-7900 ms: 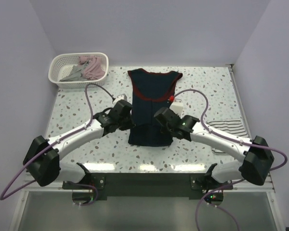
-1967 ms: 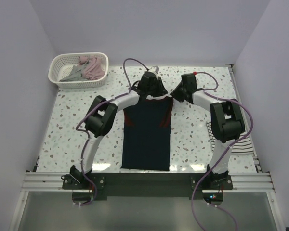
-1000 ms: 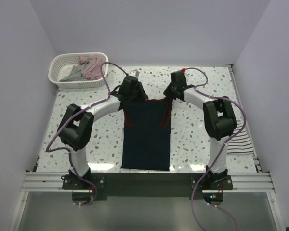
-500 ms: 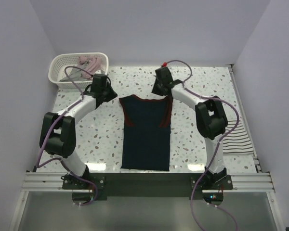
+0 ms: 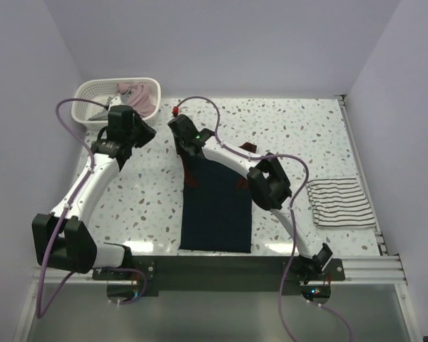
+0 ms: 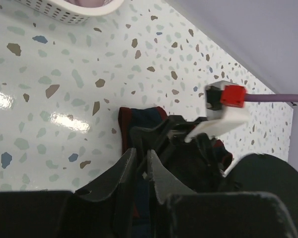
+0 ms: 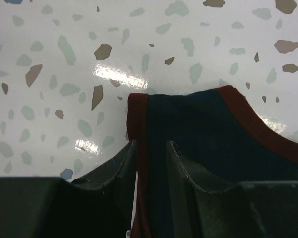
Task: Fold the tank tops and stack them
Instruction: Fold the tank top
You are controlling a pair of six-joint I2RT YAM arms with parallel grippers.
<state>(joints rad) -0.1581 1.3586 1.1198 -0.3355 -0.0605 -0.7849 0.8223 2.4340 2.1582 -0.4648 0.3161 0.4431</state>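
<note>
The navy tank top with red trim (image 5: 217, 210) lies flat and unfolded in the middle of the table. My right gripper (image 5: 188, 144) has reached across to its left strap (image 7: 188, 119). The jaws (image 7: 151, 145) stand a little apart astride the strap's red edge, and I cannot tell whether they pinch the cloth. The strap end lies flat beyond the fingertips. My left gripper (image 5: 144, 134) is left of the shirt, near the basket, and its jaws (image 6: 141, 157) are shut on nothing. The striped tank top (image 5: 339, 201) lies folded at the right edge.
A white basket (image 5: 80, 107) at the back left corner holds a pinkish top (image 5: 137, 96) and a grey one (image 5: 105, 108). The right arm's elbow (image 5: 269, 184) and purple cable pass over the navy shirt. The table's near edge is a metal rail (image 5: 214, 265).
Both arms swung left. The left gripper left the navy shirt's left strap and moved toward the basket. The right gripper crossed from the right strap to the left strap. The shirt stayed put.
</note>
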